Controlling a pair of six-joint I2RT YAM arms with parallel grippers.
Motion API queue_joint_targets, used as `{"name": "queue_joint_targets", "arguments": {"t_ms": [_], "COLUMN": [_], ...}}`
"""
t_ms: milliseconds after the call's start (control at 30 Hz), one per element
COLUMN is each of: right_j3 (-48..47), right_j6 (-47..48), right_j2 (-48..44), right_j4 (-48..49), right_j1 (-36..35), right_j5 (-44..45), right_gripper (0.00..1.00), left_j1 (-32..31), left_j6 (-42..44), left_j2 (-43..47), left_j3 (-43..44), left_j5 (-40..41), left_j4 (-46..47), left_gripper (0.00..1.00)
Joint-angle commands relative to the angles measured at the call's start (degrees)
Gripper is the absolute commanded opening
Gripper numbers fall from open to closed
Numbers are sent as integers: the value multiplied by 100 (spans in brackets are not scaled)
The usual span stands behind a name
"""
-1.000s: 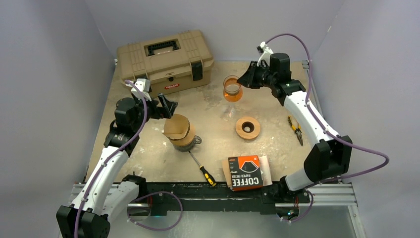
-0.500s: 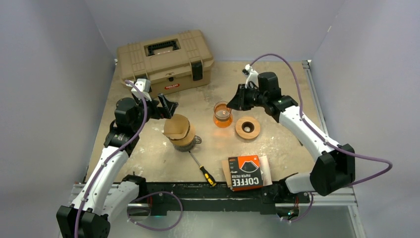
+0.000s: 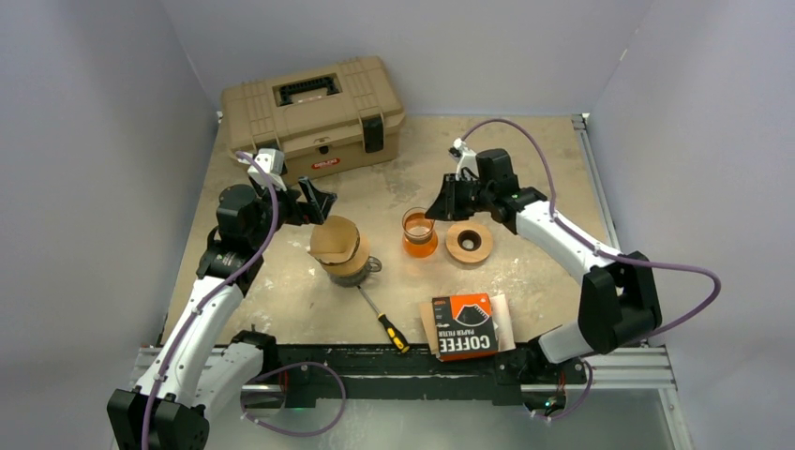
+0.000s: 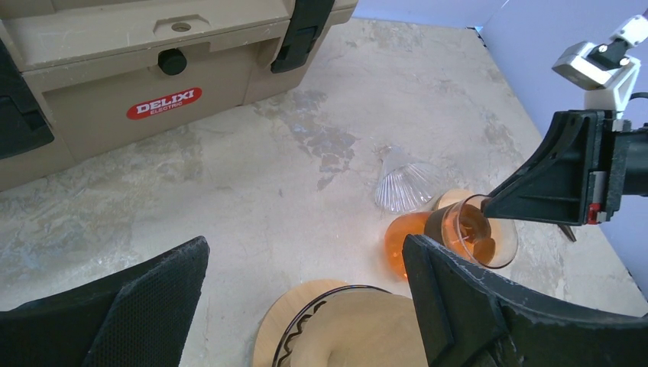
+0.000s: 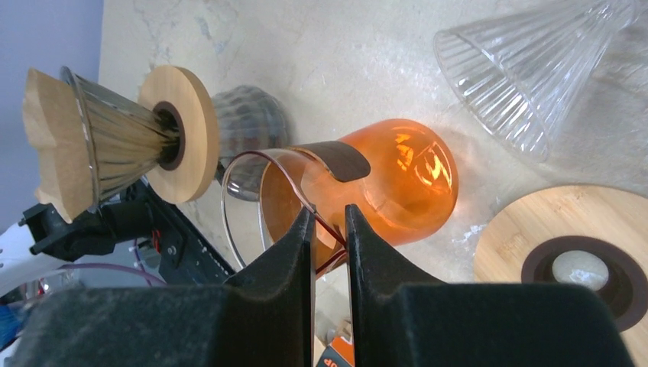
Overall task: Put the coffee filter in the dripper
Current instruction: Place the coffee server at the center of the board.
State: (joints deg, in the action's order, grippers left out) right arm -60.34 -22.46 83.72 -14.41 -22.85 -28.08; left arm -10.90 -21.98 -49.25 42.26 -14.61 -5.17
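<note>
A brown paper coffee filter [image 3: 334,238] [image 4: 374,336] [image 5: 46,145] sits in the ribbed glass dripper [image 3: 349,261] [image 5: 115,138], which has a wooden collar [image 4: 279,321] [image 5: 179,141] and stands on a dark server. My left gripper [image 3: 319,202] [image 4: 306,252] hangs open just above and behind it, holding nothing. My right gripper [image 3: 433,211] [image 5: 328,222] is shut on the rim of an orange glass carafe [image 3: 419,234] [image 4: 405,241] [image 5: 397,180], which leans toward it, to the right of the dripper.
A second clear glass cone [image 4: 401,187] [image 5: 535,69] lies on its side behind the carafe, beside a wooden ring [image 3: 468,241] [image 5: 581,245]. A tan toolbox [image 3: 314,112] stands at the back left. Coffee filter pack [image 3: 464,325], screwdriver [image 3: 384,322] and pliers [image 3: 560,246] lie nearer.
My right arm has carried the orange carafe from the back of the table forward and left, to beside the wooden ring. The left arm has not moved.
</note>
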Motion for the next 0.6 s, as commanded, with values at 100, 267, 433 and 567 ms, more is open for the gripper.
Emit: {"name": "queue_joint_targets", "arguments": {"t_ms": [100, 267, 433, 567], "right_j3": [-21, -107, -188, -198], "right_j6": [170, 286, 379, 458], "right_j2": [122, 129, -96, -227], "right_j4": [249, 127, -4, -31], "right_j1": [-52, -52, -53, -53], "right_j5": [-46, 175, 647, 836], "right_gripper": [11, 38, 61, 75], "left_j1": [52, 52, 61, 61], "left_j6": [-95, -101, -97, -99], "left_j2": [69, 82, 91, 91], "left_j3": [-59, -60, -60, -60], "left_j5": [-42, -45, -29, -16], "left_j4": [254, 253, 245, 244], "left_gripper": [98, 98, 98, 99]}}
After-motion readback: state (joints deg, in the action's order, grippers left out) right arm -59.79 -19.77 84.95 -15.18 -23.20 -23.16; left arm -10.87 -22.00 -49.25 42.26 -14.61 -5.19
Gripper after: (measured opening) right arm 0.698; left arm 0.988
